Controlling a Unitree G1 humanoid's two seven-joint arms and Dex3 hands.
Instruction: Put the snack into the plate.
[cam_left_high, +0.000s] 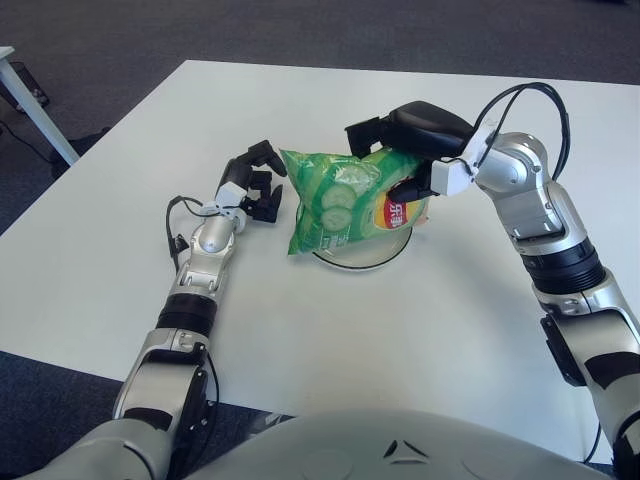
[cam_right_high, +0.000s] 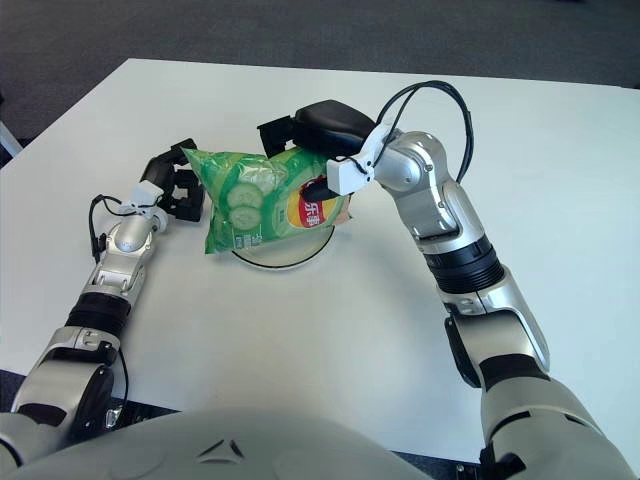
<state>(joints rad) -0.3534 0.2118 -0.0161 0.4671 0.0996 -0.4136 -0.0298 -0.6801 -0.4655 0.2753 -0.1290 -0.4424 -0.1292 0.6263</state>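
Note:
A green snack bag (cam_left_high: 335, 200) printed with cucumber slices and a red label lies tilted over the white plate (cam_left_high: 362, 255), its left end hanging past the plate's left rim. My right hand (cam_left_high: 405, 150) is shut on the bag's right end, over the plate's far side. My left hand (cam_left_high: 255, 185) shows just left of the bag, fingers curled and holding nothing. Most of the plate is hidden under the bag.
The white table (cam_left_high: 400, 330) spreads around the plate on all sides. A black cable (cam_left_high: 530, 95) loops above my right wrist. Another table's white leg (cam_left_high: 35, 110) stands on the dark carpet at far left.

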